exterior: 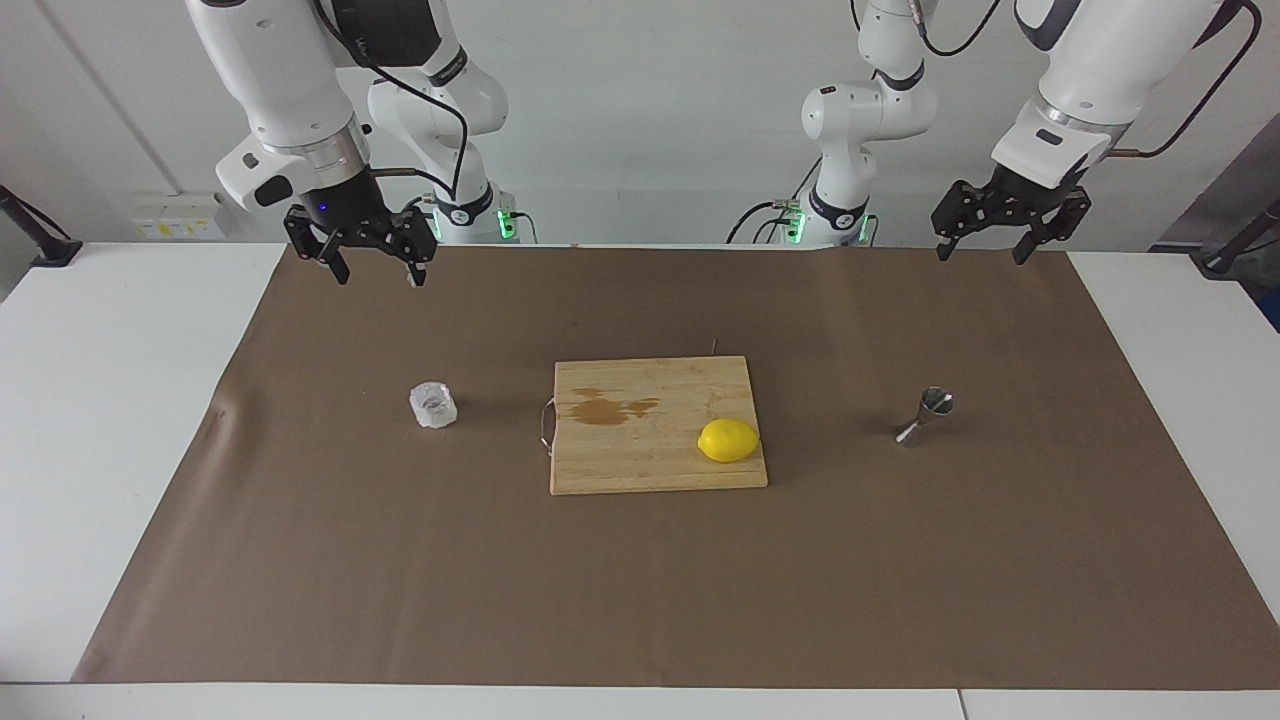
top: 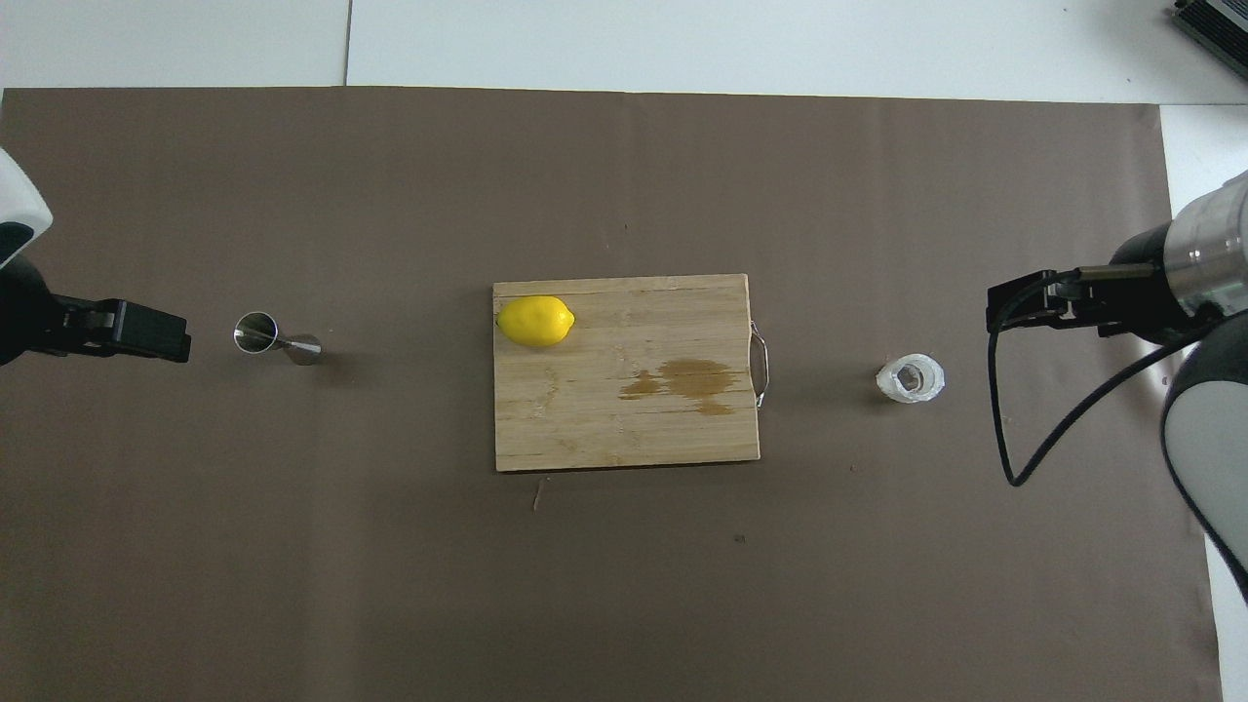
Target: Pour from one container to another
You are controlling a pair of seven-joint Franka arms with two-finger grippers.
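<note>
The one container, a squat clear textured glass tumbler [exterior: 433, 405] [top: 911, 379], stands upright on the brown paper toward the right arm's end. Another, a small steel hourglass jigger [exterior: 925, 415] [top: 278, 338], stands upright toward the left arm's end. High over the paper at its own end hangs my right gripper [exterior: 378, 268] [top: 1024, 304], open and holding nothing, well clear of the tumbler. My left gripper [exterior: 983, 250] [top: 146, 333] hangs just as high over its end, also open and holding nothing, apart from the jigger.
A wooden cutting board [exterior: 640, 465] [top: 604, 419] with a brown stain and a wire handle lies between the two containers. A yellow lemon [exterior: 728, 440] [top: 534, 321] sits on its corner toward the jigger. Brown paper [exterior: 640, 580] covers the white table.
</note>
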